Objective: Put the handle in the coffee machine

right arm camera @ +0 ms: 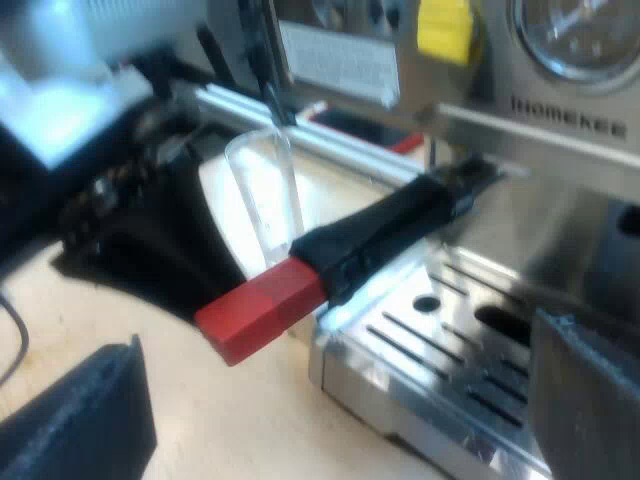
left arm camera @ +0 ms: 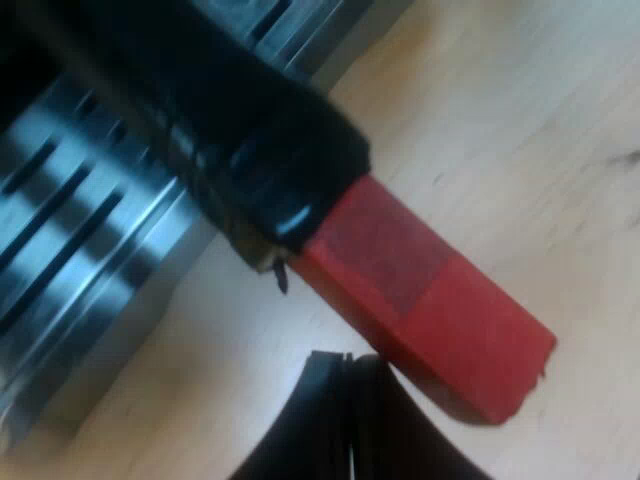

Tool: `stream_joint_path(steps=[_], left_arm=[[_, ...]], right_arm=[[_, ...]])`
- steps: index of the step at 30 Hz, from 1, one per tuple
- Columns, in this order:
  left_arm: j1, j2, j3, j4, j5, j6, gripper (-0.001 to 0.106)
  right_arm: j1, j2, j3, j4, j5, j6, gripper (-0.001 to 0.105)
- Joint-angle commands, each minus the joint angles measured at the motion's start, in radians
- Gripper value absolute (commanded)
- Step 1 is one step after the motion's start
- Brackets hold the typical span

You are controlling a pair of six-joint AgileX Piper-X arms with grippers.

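From my left wrist I see the handle [left arm camera: 230,130] close up. It is thick and black, and it lies slanted across the metal tray [left arm camera: 70,230] with the long slots and out over the light wooden worktop [left arm camera: 520,120]. Its red end [left arm camera: 430,310] sticks out over the wood. My left tool [left arm camera: 346,365] is just beside that red end. Its two black fingers are pressed together with only a thin line between them, and they hold nothing. I cannot tell if they touch the red part. From my right wrist I see the espresso machine [right arm camera: 560,110] from the front, with a round dial [right arm camera: 580,35] and a yellow tag [right arm camera: 443,25] high up on it. The handle is in the machine's front. Its far end goes up under the front, and the rest points out and down over the corner of the metal tray. The red end hangs past the tray's edge, above the worktop. A clear measuring glass [right arm camera: 262,190] stands upright on the worktop just behind the handle. My left arm is a big black shape close to the red end. My right tool [right arm camera: 335,400] is spread wide and holds nothing. One finger [right arm camera: 90,420] is over the wood and the other is over the tray, with the handle well apart from both.
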Motion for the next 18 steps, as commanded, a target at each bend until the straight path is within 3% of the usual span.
stream_joint_path(steps=[1, 6, 11, 15, 18], left_arm=[[-0.025, -0.013, -0.015, -0.186, 0.29, 0.005, 0.0], [-0.025, -0.013, -0.015, -0.268, 0.319, 0.005, 0.0], [-0.021, -0.016, -0.015, -0.2, 0.319, -0.004, 0.0], [0.03, -0.063, -0.015, -0.106, 0.29, 0.006, 0.0], [0.077, -0.121, -0.015, -0.075, 0.216, 0.006, 0.0]], right_arm=[[-0.001, -0.02, -0.018, 0.041, -0.009, 0.0, 0.078], [-0.001, -0.062, -0.021, 0.098, 0.003, 0.0, 0.078], [-0.001, -0.071, -0.021, 0.104, 0.016, 0.0, 0.078], [-0.001, -0.071, -0.021, 0.127, 0.016, 0.0, 0.078], [-0.001, -0.071, -0.021, 0.151, 0.016, 0.0, 0.078]])
